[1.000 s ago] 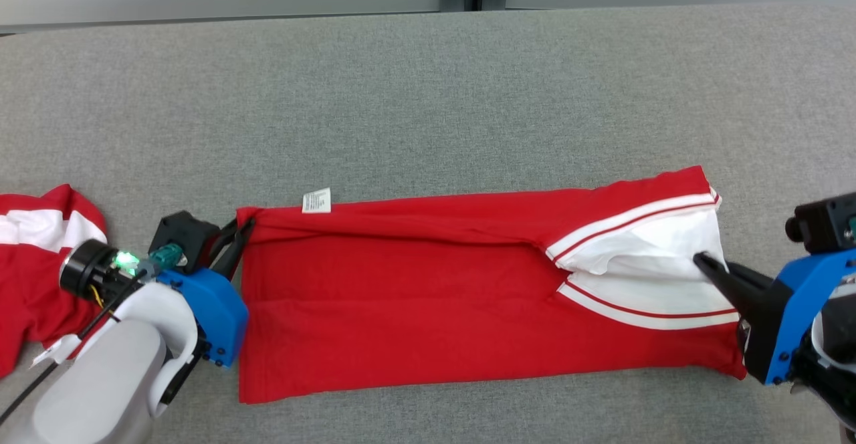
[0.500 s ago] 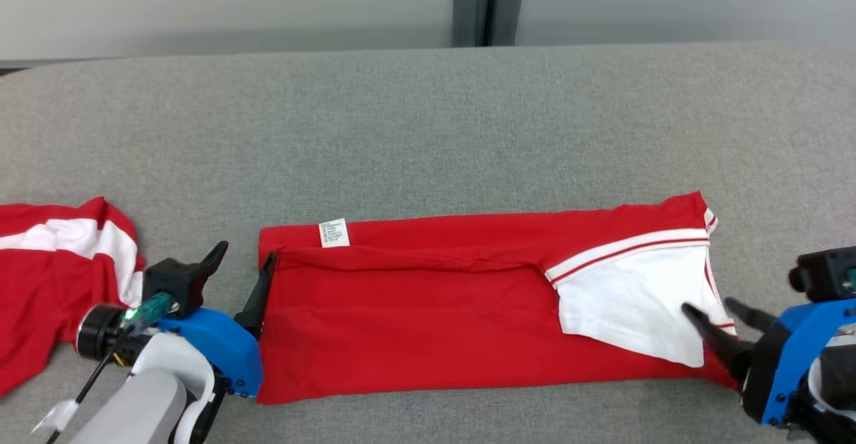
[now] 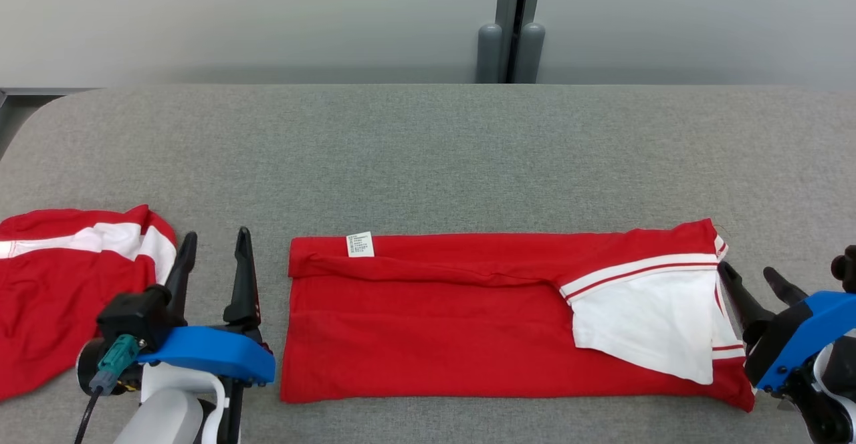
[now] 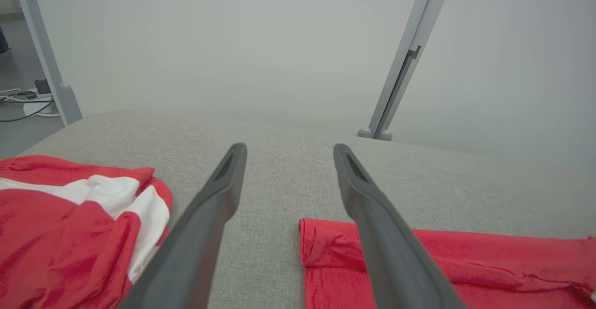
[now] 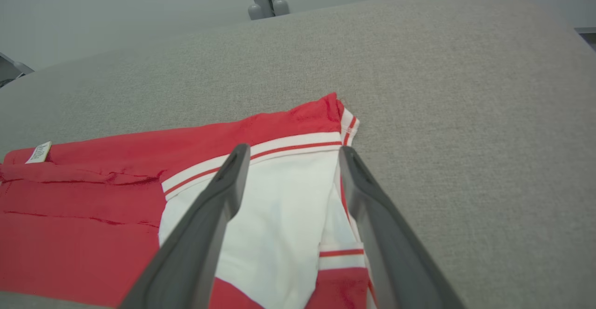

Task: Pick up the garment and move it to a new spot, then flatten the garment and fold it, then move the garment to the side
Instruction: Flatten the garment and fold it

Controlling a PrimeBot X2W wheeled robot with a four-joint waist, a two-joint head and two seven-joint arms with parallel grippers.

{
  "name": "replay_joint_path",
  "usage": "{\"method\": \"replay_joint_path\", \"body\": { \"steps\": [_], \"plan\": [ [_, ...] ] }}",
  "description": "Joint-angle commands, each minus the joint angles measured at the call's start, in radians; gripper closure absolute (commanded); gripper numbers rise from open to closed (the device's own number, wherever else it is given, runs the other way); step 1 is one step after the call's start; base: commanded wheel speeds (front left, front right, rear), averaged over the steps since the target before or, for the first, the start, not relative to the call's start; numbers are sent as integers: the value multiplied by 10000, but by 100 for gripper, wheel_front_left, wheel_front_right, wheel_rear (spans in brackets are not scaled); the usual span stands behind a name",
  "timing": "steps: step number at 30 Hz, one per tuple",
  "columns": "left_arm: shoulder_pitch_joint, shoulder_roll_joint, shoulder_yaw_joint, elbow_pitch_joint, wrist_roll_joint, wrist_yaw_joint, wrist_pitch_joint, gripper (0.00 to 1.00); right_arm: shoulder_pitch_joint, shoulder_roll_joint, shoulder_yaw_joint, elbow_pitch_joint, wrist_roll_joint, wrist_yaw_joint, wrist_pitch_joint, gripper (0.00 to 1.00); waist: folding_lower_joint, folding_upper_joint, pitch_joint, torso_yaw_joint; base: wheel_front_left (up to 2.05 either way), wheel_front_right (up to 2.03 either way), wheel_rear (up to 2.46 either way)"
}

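While both grippers hang with their fingers spread and nothing between them, the red garment (image 3: 428, 337) lies folded into a long flat band on the grey table (image 3: 428, 150), near its front edge and a little right of the middle. Its long axis runs left to right across the head view, parallel to that edge. The end with the white panel (image 3: 642, 317) and red-and-white stripes points to the robot's right. The plain red end, with a small white label (image 3: 360, 244) at its far corner, points left. The left gripper (image 3: 217, 234) stands just off the plain end, apart from the cloth. The right gripper (image 3: 746, 269) sits just beside the striped end; whether it touches the cloth I cannot tell. A second garment (image 3: 47, 297), crumpled, lies at the table's left side, well apart
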Motion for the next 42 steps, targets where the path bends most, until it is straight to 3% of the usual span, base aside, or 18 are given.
{"method": "replay_joint_path", "body": {
  "steps": [1, 9, 14, 25, 30, 31, 32, 42],
  "plan": [
    [23, -57, 184, -177, 228, 23, -65, 0, -179, 50, -67, 108, -87, 5, -165, 0, 1, 0, 19, 43, 0, 0, 0],
    [679, -931, 1484, -734, 2045, -402, -65, 0, -866, 397, -505, 1960, -709, 5, -1240, 0, 1, 0, 83, 233, 0, 0, 0],
    [948, -1149, 1901, -520, 2777, -763, -68, 0, -1373, 493, -826, 3077, -1093, 5, -1422, 0, 1, 0, 201, 220, 0, 0, 0],
    [669, -1655, 2219, 32, 3331, -1316, -70, 0, -2270, 560, -1069, 5123, -2070, 5, -1339, 0, 1, 0, 580, 308, 0, 0, 0],
    [449, -1728, 2287, 198, 3524, -1416, -68, 0, -2323, 664, -648, 5994, -2223, 8, -1051, 0, 1, 0, 644, 375, 0, 0, 0],
    [398, -1734, 2309, 192, 3545, -1424, -68, 0, -2325, 694, -532, 6111, -2232, 17, -1035, 70, 1, 0, 650, 382, 0, 0, 0],
    [373, -1737, 2327, 191, 3573, -1439, -68, 0, -2327, 723, -411, 6182, -2206, 25, -1077, 100, 1, 0, 649, 391, 0, 0, 0],
    [628, -1793, 2483, 197, 3658, -1480, -69, 0, -2323, -114, -968, 5415, -2216, -1, -1680, 100, 1, 0, 282, 238, 0, 0, 0]
  ]
}}
